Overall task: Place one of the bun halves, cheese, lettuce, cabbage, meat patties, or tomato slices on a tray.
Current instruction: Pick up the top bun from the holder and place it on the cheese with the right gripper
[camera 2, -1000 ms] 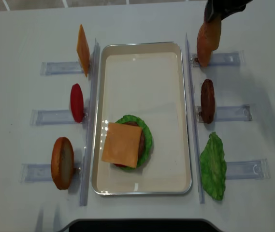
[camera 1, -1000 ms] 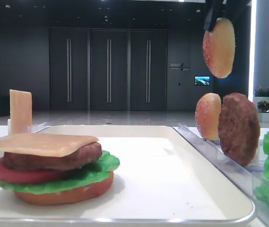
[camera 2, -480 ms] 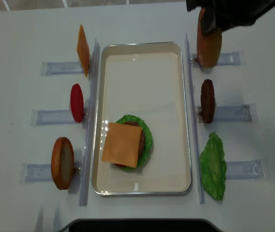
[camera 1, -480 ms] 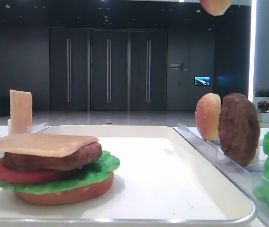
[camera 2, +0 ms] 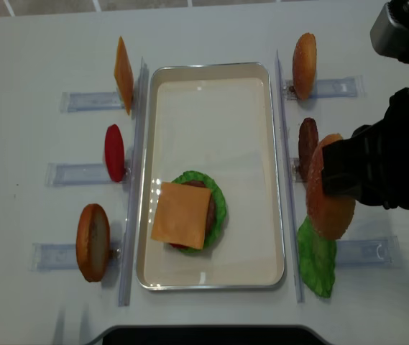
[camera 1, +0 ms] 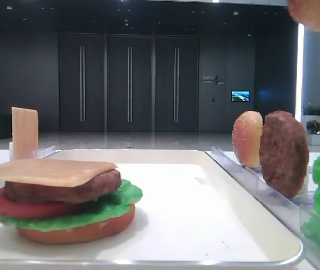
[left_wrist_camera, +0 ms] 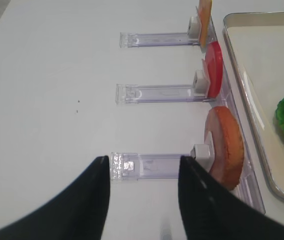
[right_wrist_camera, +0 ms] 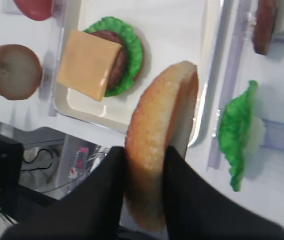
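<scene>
The right gripper point(right_wrist_camera: 144, 172) pinches the bun top point(right_wrist_camera: 159, 145) on edge between its fingers point(right_wrist_camera: 113, 170), high above the desk's point(camera 2: 39, 57) right side, over the lettuce point(camera 2: 316, 259) and patty point(camera 2: 306, 144) stands, just outside the tray's point(camera 2: 279, 180) right rim. To finish well, I judge it should carry the bun left over the stack point(camera 2: 188, 214), turn the dome up, lower it flat onto the cheese point(camera 2: 181, 215) and let go only once it rests, or the slice may slide. The path is open: half the tray is bare, and only the clear rail point(camera 2: 285, 144) and low rim lie below. The left gripper point(left_wrist_camera: 142, 185), fingers spread and empty, hangs well apart beside the left stands.
</scene>
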{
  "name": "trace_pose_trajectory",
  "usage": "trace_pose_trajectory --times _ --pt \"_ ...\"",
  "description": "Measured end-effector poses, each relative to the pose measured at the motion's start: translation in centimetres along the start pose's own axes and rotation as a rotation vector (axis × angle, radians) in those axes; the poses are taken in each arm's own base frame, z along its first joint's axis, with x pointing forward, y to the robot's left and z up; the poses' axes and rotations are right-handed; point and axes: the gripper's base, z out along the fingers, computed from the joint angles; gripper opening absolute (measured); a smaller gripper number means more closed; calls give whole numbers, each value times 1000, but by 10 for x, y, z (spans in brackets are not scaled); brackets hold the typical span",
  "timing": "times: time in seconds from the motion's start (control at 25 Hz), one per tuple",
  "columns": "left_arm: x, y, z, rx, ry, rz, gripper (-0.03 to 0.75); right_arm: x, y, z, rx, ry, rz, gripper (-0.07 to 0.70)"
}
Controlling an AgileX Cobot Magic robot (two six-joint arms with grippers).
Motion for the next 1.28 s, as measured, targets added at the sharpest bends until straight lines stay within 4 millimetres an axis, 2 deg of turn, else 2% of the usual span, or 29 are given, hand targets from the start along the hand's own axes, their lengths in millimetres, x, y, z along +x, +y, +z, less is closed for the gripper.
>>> trace_pose_trajectory --times 0.24,0.4,0.84,1.12,1.28 --pt "0 0 0 0 0 0 345 -1 19 20 -315 -64 -36 169" --pt "0 0 0 0 0 0 345 -6 28 41 -506 -77 -35 169" --pt "0 0 0 0 0 0 345 -32 35 113 -796 -103 -62 169" --pt "0 0 0 0 0 0 345 -35 25 157 -796 -53 -58 169" --pt "0 0 0 0 0 0 345 -34 19 173 -766 -36 -65 167"
